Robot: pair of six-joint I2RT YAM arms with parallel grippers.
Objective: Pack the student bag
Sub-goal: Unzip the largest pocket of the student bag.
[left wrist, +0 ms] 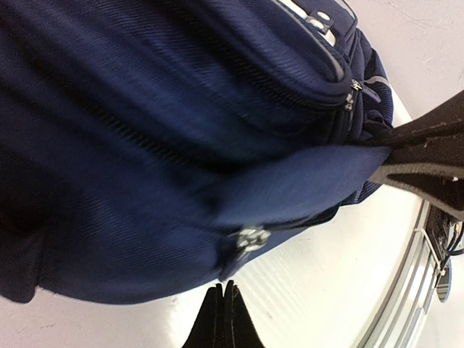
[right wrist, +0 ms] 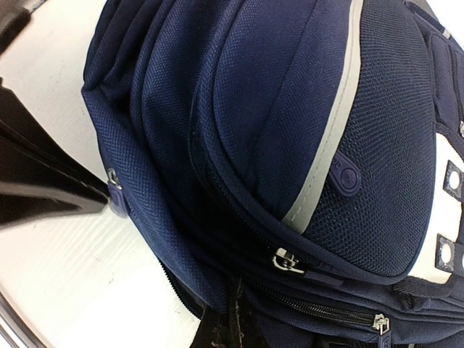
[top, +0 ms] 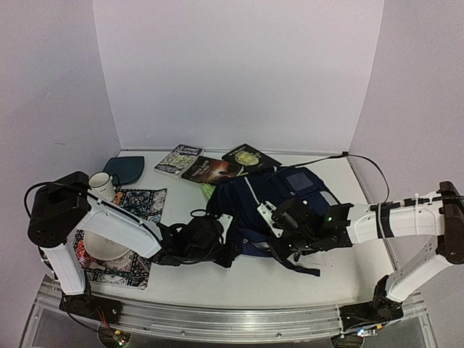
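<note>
The student bag (top: pixel 290 192) lies on its back about mid-table (top: pixel 326 275), a little toward the right edge, with its top end pointing at the near edge. I have an arm at each side of that end.

My right gripper (right wrist: pixel 230 322) is clenched on the bag. The left wrist camera shows a fold of navy fabric drawn out to a point between its black fingers.

My left gripper (left wrist: pixel 223 297) is clamped tight, with its tips pressed together just below a silver zip pull (left wrist: pixel 251 238) on the bag's lower seam. The picture is soft there, so I cannot tell whether the pull's tab is caught between them.

I find little writing to read. On the front pocket the right wrist camera shows a white patch (right wrist: pixel 451 196) with metal eyelets, a pale grey stripe and a small rounded rubber zip pull. If this pull carries a mark, it is too faint to make out.

Three books lie along the far edge: a pale one (top: pixel 177 159), a dark one (top: pixel 210 169) and a black one with a gold emblem (top: pixel 250 156). Their covers have lettering, but it is too small for me to read.

A flat teal pouch (top: pixel 123 168) sits at the far-left corner, with a white mug (top: pixel 101 185) just in front of it. By the left edge there is a patterned cloth (top: pixel 141 203) with a white bowl (top: pixel 98 246) on it.
</note>
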